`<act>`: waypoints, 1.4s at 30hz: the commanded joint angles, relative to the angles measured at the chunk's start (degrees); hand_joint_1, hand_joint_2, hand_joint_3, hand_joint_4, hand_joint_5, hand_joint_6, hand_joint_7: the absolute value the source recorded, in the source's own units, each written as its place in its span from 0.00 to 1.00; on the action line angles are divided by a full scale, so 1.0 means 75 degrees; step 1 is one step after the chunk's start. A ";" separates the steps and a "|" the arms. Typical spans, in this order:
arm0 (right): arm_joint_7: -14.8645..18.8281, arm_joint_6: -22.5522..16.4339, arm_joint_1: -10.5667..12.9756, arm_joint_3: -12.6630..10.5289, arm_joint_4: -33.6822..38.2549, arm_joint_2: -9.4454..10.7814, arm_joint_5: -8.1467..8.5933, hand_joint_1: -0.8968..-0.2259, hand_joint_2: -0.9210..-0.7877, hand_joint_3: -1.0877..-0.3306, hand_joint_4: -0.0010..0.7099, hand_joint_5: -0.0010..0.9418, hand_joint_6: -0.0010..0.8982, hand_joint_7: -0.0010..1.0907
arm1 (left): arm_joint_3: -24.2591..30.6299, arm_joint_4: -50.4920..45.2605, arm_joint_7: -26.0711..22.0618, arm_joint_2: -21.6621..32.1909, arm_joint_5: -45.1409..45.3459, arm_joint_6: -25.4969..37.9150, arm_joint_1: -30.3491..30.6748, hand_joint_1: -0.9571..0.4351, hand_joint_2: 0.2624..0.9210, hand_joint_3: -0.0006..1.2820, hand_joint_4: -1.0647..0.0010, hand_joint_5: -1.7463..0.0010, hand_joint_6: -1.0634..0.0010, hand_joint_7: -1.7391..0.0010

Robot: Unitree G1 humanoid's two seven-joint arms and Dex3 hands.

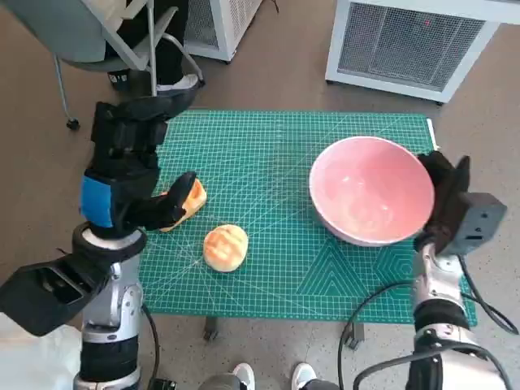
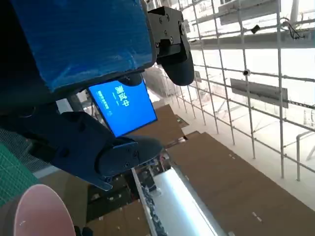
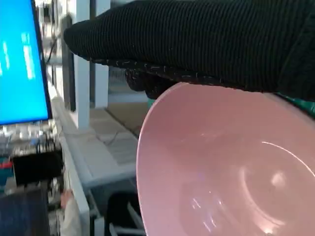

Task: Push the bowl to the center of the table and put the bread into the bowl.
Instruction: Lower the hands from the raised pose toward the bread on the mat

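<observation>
A pink bowl [image 1: 370, 191] stands on the right part of the green mat [image 1: 268, 146]. My right hand [image 1: 445, 193] in its black glove rests against the bowl's outer right rim; in the right wrist view the glove [image 3: 197, 39] lies along the bowl [image 3: 221, 167] edge. A round golden bread roll [image 1: 225, 247] lies left of centre near the front. A second orange-yellow bread piece [image 1: 192, 197] sits at the left, with my left hand [image 1: 122, 175] well above the table, not touching it. The left wrist view shows the fingers [image 2: 118, 152] apart with nothing between them, and the bowl [image 2: 39, 214] beyond.
A grey chair [image 1: 97, 32] and a person's dark shoe [image 1: 175, 80] stand beyond the table's far left corner. White cabinets [image 1: 414, 41] stand behind. Shoes [image 1: 244, 375] show at the front edge. A blue screen [image 2: 123, 105] shows in both wrist views.
</observation>
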 commanded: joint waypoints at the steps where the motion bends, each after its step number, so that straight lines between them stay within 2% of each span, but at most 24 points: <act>1: 0.0205 0.0095 -0.0073 0.0037 0.0084 0.0245 0.0009 0.90 0.00 0.75 0.60 0.00 0.25 0.47 | 0.0031 -0.0214 0.0074 0.0061 0.0065 0.0096 0.0132 0.49 0.74 0.45 1.00 0.48 0.98 0.36; 11: 0.0313 0.0152 -0.0326 0.0029 0.0116 0.0605 0.0044 0.92 0.00 0.75 0.60 0.00 0.25 0.49 | 0.0140 -0.0260 0.0201 0.0165 0.0190 0.0178 0.0257 0.49 0.80 0.38 0.97 0.51 0.95 0.38; 18: 0.0265 0.0251 -0.0501 0.0093 0.0149 0.0800 -0.0015 0.92 0.00 0.78 0.61 0.01 0.24 0.51 | 0.0284 -0.0171 0.0640 0.0489 0.0984 0.0468 0.0298 0.49 0.83 0.34 0.91 0.56 0.90 0.43; 21: 0.0241 0.0300 -0.0563 0.0131 0.0156 0.0830 -0.0052 0.92 0.00 0.78 0.62 0.01 0.23 0.51 | 0.0305 -0.0273 0.0907 0.0713 0.1516 0.0865 0.0345 0.49 0.85 0.30 0.85 0.65 0.87 0.48; 26: 0.0106 0.0293 -0.0689 0.0267 0.0119 0.0697 -0.0187 0.95 0.00 0.76 0.61 0.01 0.23 0.51 | 0.0208 -0.0534 0.1330 0.1307 0.2927 0.1925 0.0381 0.47 0.97 0.14 0.68 0.85 0.75 0.62; 29: 0.0034 0.0206 -0.0724 0.0346 0.0074 0.0623 -0.0233 0.94 0.00 0.75 0.61 0.00 0.23 0.51 | 0.0112 -0.0639 0.1409 0.1464 0.3390 0.2311 0.0382 0.46 0.99 0.11 0.65 0.91 0.71 0.68; 30: -0.0041 0.0091 -0.0754 0.0403 0.0013 0.0584 -0.0290 0.94 0.00 0.75 0.61 0.00 0.23 0.51 | 0.0039 -0.0620 0.1409 0.1582 0.3636 0.2519 0.0360 0.46 0.99 0.10 0.64 0.92 0.70 0.69; 32: -0.0196 -0.0238 -0.0791 0.0541 -0.0149 0.0513 -0.0449 0.91 0.00 0.75 0.60 0.00 0.22 0.51 | -0.0121 -0.0573 0.1337 0.1803 0.4038 0.2953 0.0298 0.46 1.00 0.09 0.64 0.96 0.65 0.77; 37: -0.0166 -0.1217 -0.0755 0.0811 -0.0699 0.0400 -0.0670 0.91 0.00 0.73 0.56 0.00 0.18 0.54 | -0.0498 -0.0381 0.0798 0.2228 0.4415 0.3903 -0.0013 0.45 1.00 0.06 0.66 0.99 0.58 0.91; 42: 0.0112 -0.2265 -0.0511 0.1023 -0.1580 0.0417 -0.0708 0.91 0.00 0.72 0.55 0.00 0.13 0.61 | -0.1010 -0.0104 0.0453 0.2513 0.4923 0.4686 -0.0380 0.45 1.00 0.05 0.69 1.00 0.58 0.95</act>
